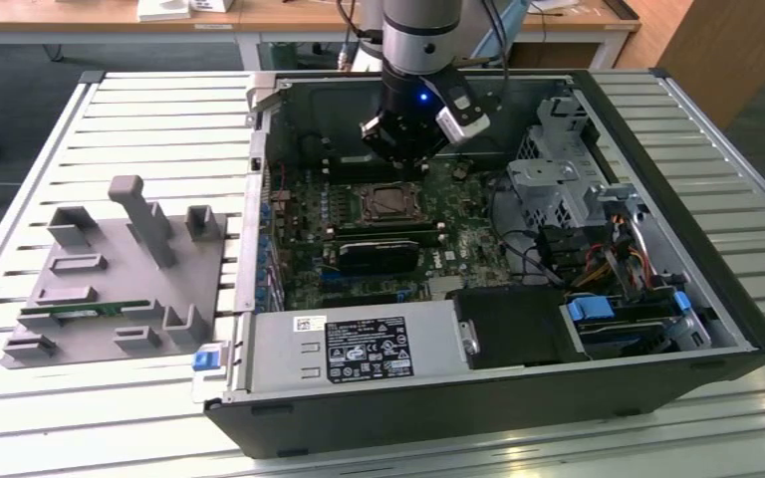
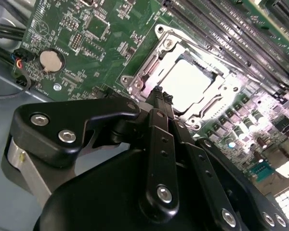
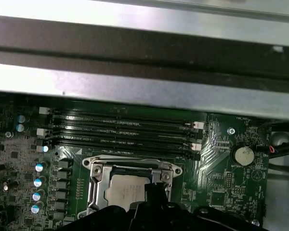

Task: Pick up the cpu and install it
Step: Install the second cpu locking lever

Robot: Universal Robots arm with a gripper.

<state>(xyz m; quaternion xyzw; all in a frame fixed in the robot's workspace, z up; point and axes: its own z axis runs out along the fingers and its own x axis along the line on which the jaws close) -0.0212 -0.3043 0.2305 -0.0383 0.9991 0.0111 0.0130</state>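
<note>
1. Table [image 1: 156, 110]: slatted metal top. It carries the open case [image 1: 701, 299] and, close beside the case on the exterior view's left, a grey tray [image 1: 117, 289] with a green memory stick [image 1: 77, 311] lying in it.
2. Case: lies on its side. The board [image 1: 409, 249] faces up inside it, with the socket [image 1: 389, 202] near the board's middle.
3. Arm [image 1: 420, 40]: comes down near-vertical into the case, wrist above the socket and slightly to its far side; wrist camera block juts toward the exterior view's right.
4. Socket [image 3: 130, 185]: metal frame around a pale square. In both wrist views the cpu [image 2: 185, 79] appears seated inside the frame, silver top up. Memory slots [image 3: 123, 132] run just beside the socket.
5. Pincer [image 2: 160, 95]: fingertips pressed together, pinching nothing, apart from the cpu and poised over the socket's edge.
6. Step, judged: placement looks done; the work stands at the seating or release stage. Any further move calls for a straight lift clear of the frame, no sideways drag across the cpu.
</note>
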